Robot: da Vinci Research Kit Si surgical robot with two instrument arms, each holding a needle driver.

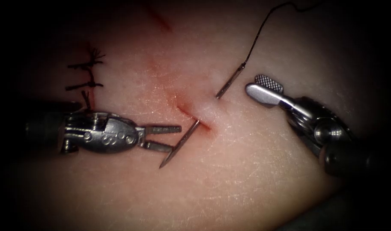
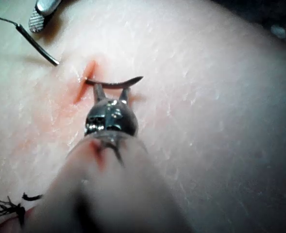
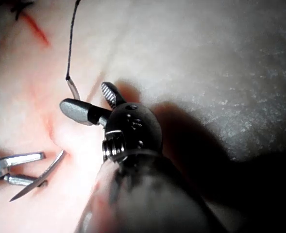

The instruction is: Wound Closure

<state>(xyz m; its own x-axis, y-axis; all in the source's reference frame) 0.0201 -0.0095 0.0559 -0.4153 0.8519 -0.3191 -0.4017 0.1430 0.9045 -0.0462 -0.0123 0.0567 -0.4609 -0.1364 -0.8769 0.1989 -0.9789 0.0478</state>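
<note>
The needle sits through the cut in the tissue, while the left pincer and right pincer both stand spread, holding nothing.

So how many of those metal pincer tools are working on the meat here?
2. The left tool, jaws open, holds nothing beside the needle in the tissue; the right tool, open and empty, is right of the cut.

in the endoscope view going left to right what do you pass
knotted stitches → left gripper, open and holding nothing → needle's point end left of the cut → needle's tail end out of the tissue on the cut's right, thread attached → right gripper, open, empty
</note>
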